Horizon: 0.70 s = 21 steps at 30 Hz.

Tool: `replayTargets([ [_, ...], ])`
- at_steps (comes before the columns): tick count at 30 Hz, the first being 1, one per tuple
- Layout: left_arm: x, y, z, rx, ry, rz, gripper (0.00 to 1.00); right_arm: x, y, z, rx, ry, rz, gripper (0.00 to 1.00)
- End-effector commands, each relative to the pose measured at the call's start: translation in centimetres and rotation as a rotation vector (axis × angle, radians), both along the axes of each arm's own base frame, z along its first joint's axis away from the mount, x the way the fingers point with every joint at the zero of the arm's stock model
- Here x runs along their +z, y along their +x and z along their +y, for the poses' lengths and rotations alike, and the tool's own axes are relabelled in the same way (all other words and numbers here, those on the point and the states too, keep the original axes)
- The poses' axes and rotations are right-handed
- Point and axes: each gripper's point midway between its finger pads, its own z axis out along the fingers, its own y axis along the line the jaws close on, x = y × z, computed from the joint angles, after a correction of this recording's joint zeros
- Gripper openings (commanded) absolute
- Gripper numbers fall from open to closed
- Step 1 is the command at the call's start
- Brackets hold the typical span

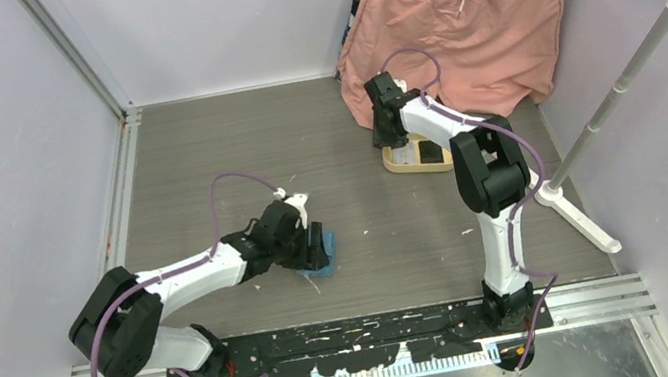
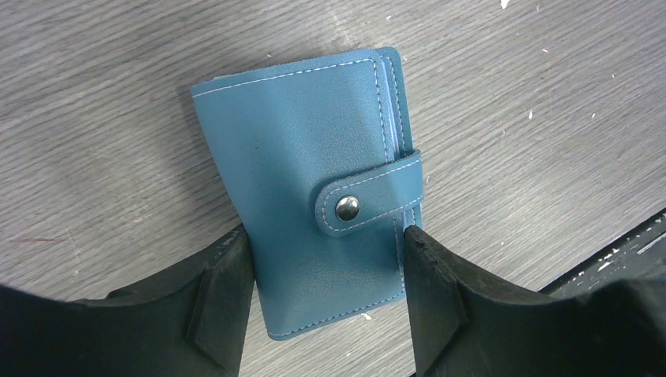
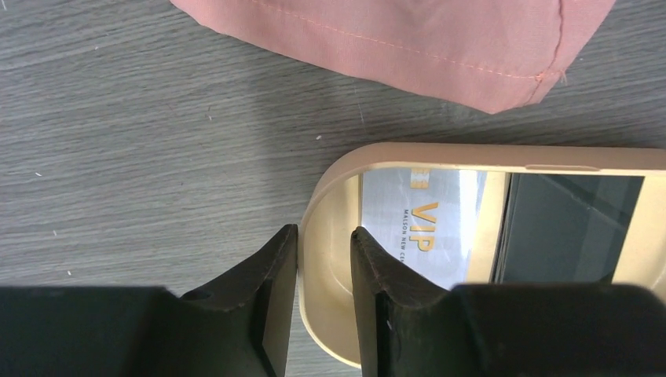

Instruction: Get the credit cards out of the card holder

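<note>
The wallet [image 2: 314, 196] lies flat on the bench [image 1: 202, 149], near and a little left of centre. It is folded shut, teal-blue with pale stitching, and its strap is fastened by a silver snap. The left end effector [image 2: 328, 236] is spread wide and grips its two long edges. Far right, below hanging pink shorts [image 1: 465, 16], a silver card [image 3: 424, 228] marked VIP and a dark card [image 3: 565, 228] lie side by side in a tan tray [image 3: 471, 153]. The right end effector [image 3: 323, 229] is closing on the tray's rounded rim.
</note>
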Motion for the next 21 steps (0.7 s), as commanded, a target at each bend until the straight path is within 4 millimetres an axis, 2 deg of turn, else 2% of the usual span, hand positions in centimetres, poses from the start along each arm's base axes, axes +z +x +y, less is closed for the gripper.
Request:
replayTargets([
  [1,2.0,0.6,-2.1,-0.023,-0.082,-0.04,0.57,1.6,1.5,0.7,0.012,0.02,-0.048,0.36],
  [5,1.6,0.4,-2.2,-0.022,-0.077,-0.032,0.57,0.9,1.6,1.1,0.016,0.02,-0.039,0.34],
  [10,1.4,0.3,-2.1,-0.013,-0.073,-0.028,0.58,0.5,1.4,2.1,0.03,0.031,-0.031,0.19],
  [13,1.3,0.3,-1.9,-0.003,-0.064,-0.03,0.58,0.2,1.2,2.8,0.041,0.031,-0.025,0.17],
  [16,1.1,0.4,-1.6,0.009,-0.047,-0.028,0.58,0.0,0.9,3.8,0.054,0.033,-0.022,0.1],
  [21,0.8,0.3,-1.6,0.013,-0.05,-0.021,0.59,-0.3,0.2,5.4,0.067,0.027,-0.013,0.09],
])
